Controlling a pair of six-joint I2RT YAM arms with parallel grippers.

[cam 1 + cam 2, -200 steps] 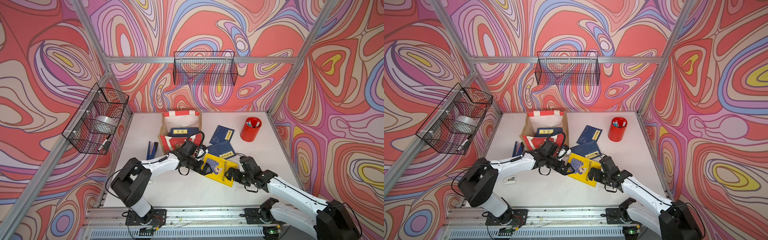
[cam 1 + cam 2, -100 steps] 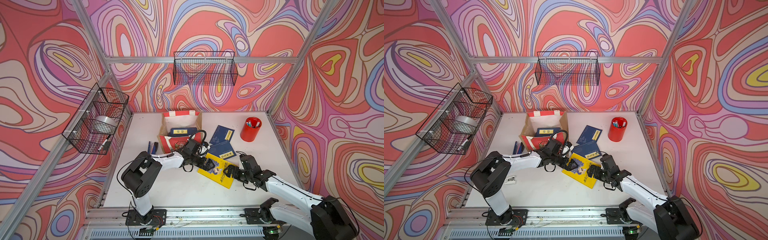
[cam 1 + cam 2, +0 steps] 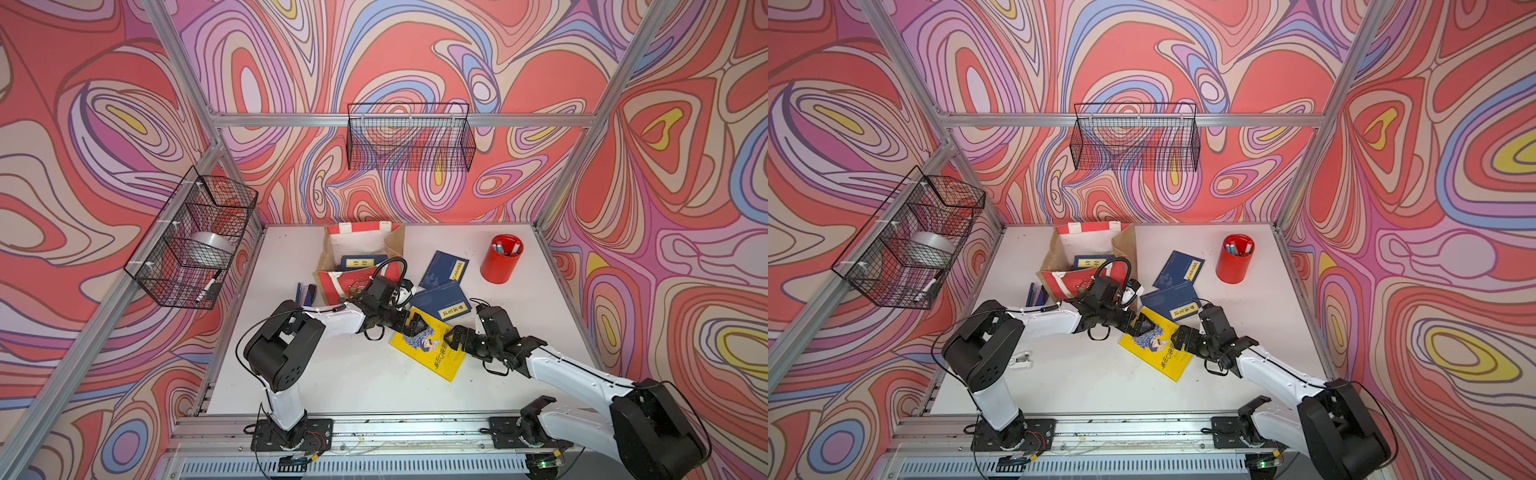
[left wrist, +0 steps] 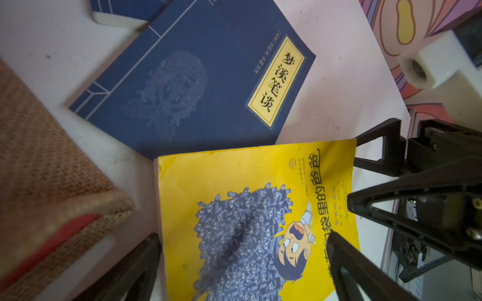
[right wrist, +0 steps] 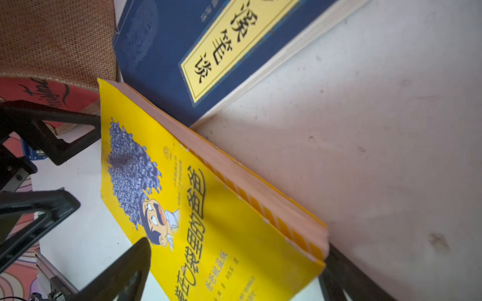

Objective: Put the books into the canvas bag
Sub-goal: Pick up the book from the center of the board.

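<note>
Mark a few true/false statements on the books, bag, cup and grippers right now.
1. A navy book lies inside the bag. True.
2. The yellow book is in the bag. False: it lies on the table, with a gripper at each end.
3. The left gripper and the right gripper are both open. True.
4. The cup lies tipped over. False: it stands upright, with pens in it.
</note>
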